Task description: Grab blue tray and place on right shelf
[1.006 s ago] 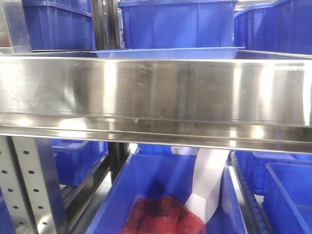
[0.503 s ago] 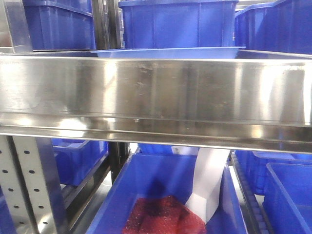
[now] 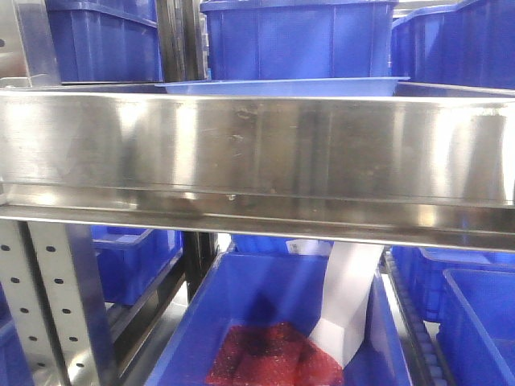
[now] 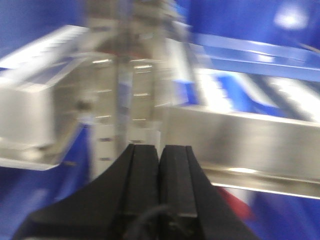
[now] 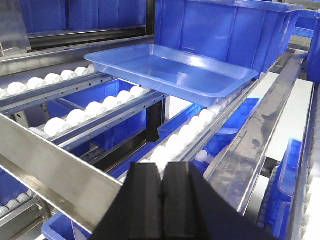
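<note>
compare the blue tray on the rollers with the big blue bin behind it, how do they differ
The blue tray is shallow with sloped sides; the blue bin is deep with tall, nearly upright ribbed walls. The tray is a lighter, glossy, slightly see-through blue; the bin is a darker, solid blue. The tray sits nearer the camera on the white rollers; the bin stands behind it. Both are blue plastic, rectangular and open-topped.

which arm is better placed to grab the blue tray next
Right. Its wrist view looks straight at the blue tray resting on the white rollers, with the shut right gripper aimed toward it. The left gripper, also shut, faces only blurred steel uprights.
</note>
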